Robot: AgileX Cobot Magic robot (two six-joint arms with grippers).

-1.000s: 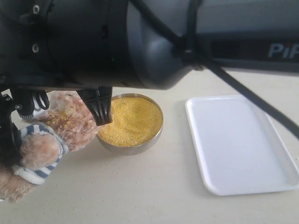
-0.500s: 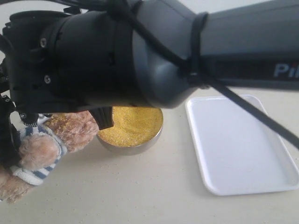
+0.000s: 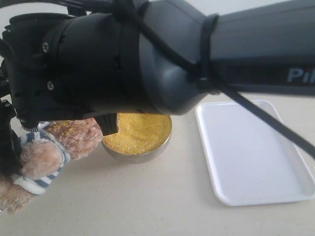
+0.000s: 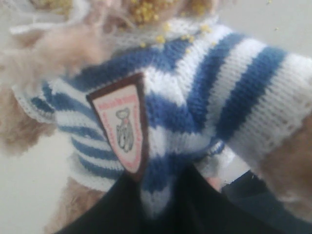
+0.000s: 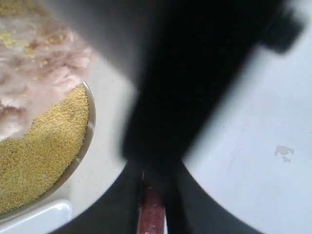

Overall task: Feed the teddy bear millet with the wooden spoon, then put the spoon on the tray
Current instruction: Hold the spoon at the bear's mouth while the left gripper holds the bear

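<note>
Just left of the metal bowl (image 3: 142, 155), leaning against its rim, the teddy bear (image 3: 49, 152) is propped up off the tabletop (image 3: 147, 206), seemingly so that its face meets the spoon. The left claw (image 4: 161, 200) does the propping: its jaws are nearly closed, pinching the striped shirt below the chest badge. The bowl is full of millet (image 3: 140, 130), and grains also speckle the bear's muzzle, so the feeding looks underway or done. Over the bowl's left edge, by the bear's head, the right claw (image 5: 153, 195) is clamped narrowly on the wooden spoon (image 5: 152, 219), gripping its handle; the spoon's own bowl is hidden. Right of the metal bowl and apart from it lies the tray (image 3: 251, 152), bare, awaiting the spoon.
</note>
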